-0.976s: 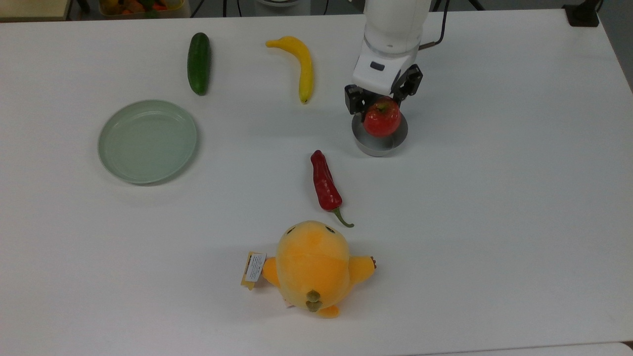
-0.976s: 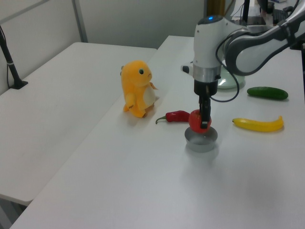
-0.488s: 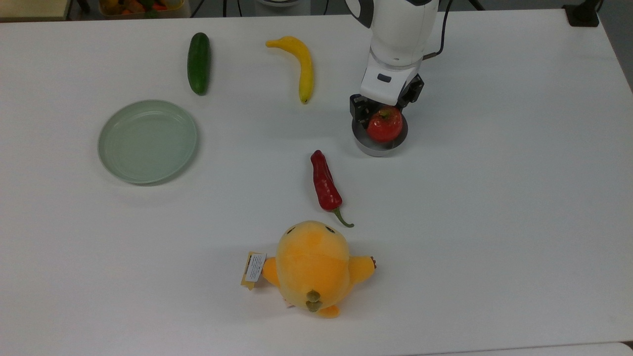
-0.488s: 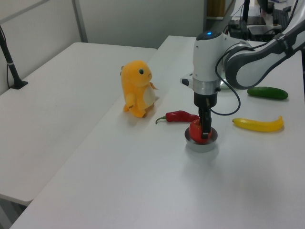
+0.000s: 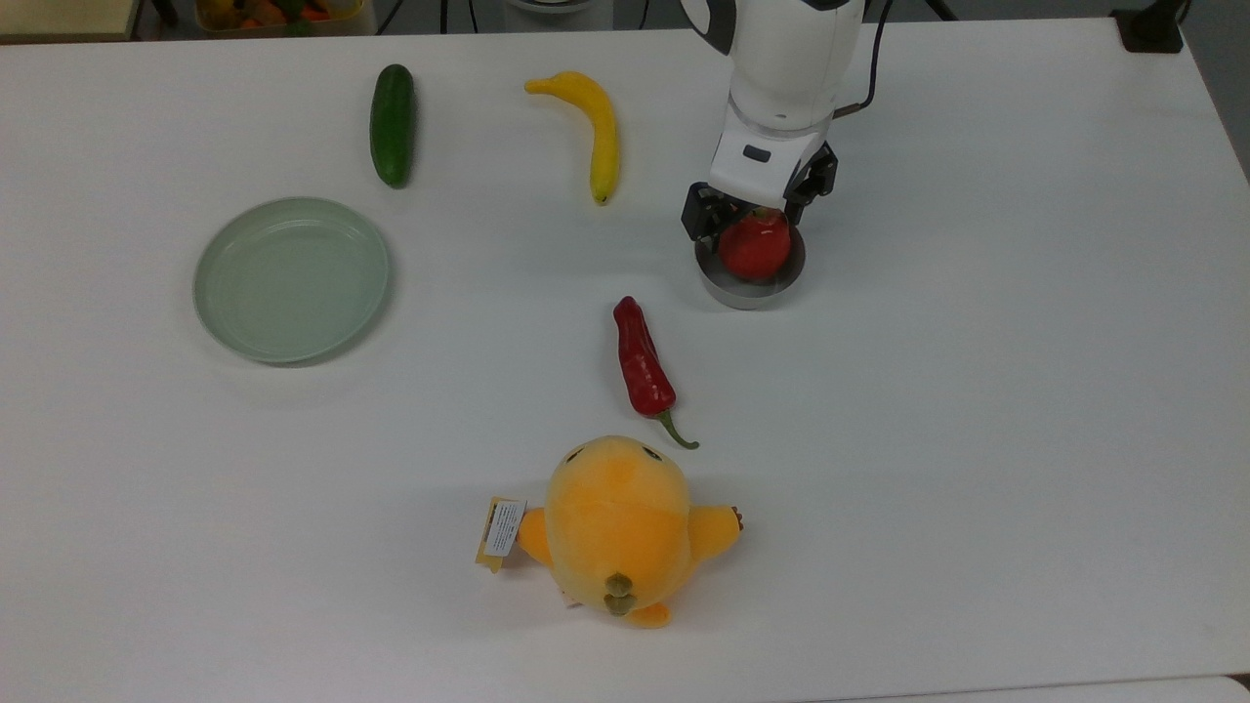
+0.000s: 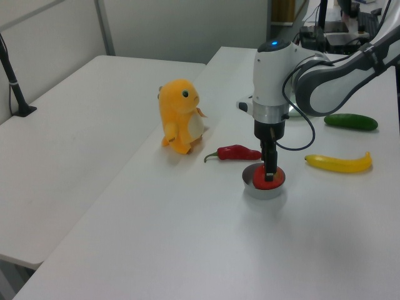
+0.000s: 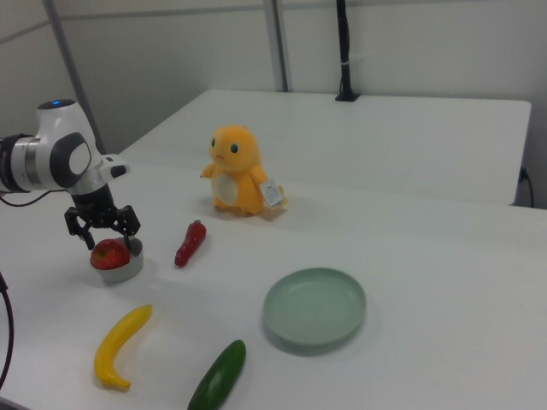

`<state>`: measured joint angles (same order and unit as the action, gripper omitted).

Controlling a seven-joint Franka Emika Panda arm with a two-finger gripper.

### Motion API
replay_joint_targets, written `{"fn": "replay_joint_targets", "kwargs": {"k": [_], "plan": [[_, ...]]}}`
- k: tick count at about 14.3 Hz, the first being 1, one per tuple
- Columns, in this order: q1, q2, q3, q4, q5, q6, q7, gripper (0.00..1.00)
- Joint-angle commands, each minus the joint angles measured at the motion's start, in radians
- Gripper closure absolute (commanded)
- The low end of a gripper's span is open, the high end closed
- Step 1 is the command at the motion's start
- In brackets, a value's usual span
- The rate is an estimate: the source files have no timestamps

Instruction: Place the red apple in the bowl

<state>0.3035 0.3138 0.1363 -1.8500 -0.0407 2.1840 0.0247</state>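
resting in the bowl, the red apple sits between our gripper fingers. we see the fingers spread apart either side, gripping nothing.

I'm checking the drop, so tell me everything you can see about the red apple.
The red apple is round, glossy and red, with a yellowish dimple at the stem. It sits tipped over inside the small grey bowl, its upper part rising above the rim. The gripper is right over it, jaws spread to either side and apparently clear of its skin. The red chili pepper lies apart.
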Motion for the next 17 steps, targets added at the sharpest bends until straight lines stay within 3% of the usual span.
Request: {"fn": "replay_joint_targets", "kwargs": {"k": [1,10,14,17], "plan": [[-0.006,-0.057,0.000,-0.017,-0.013,-0.012,0.020,0.00],[-0.119,-0.298,-0.021,0.052,0.022,-0.242,0.023,0.00],[-0.153,-0.323,-0.095,0.221,0.027,-0.502,0.063,0.00],[-0.165,-0.344,-0.133,0.262,0.039,-0.572,0.096,0.00]]}}
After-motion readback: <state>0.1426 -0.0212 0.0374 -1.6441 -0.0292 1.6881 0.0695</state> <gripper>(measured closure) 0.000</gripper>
